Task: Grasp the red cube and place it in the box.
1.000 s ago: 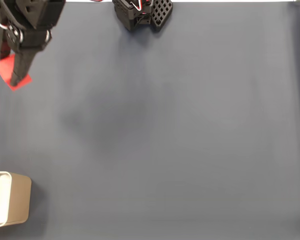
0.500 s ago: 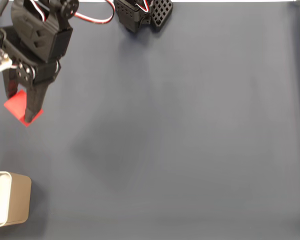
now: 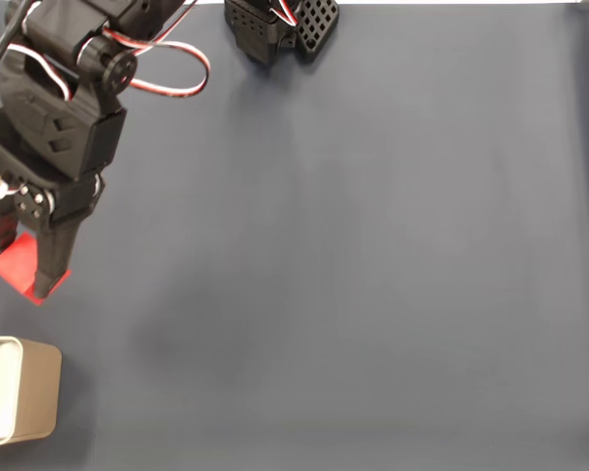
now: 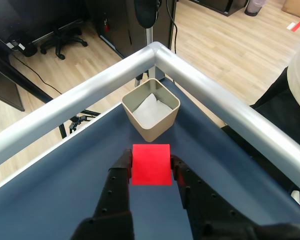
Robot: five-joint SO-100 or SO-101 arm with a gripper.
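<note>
The red cube (image 3: 18,265) is held above the dark blue mat at the left side of the fixed view, with my gripper (image 3: 22,271) shut on it. In the wrist view the red cube (image 4: 151,164) sits between my two black fingers (image 4: 124,165), gripper (image 4: 151,162) pointing toward the box. The box (image 3: 20,402), beige with a white inside, stands at the bottom left corner of the fixed view, below the cube. In the wrist view the box (image 4: 151,109) is just beyond the cube, tucked into the table's corner.
A silver metal rail (image 4: 220,100) borders the table corner behind the box. The arm's black base (image 3: 275,27) sits at the top edge of the mat. A person's leg (image 4: 295,95) shows beyond the rail at the right.
The gripper has carried the red cube down the left side of the fixed view, from near the top edge toward the box.
</note>
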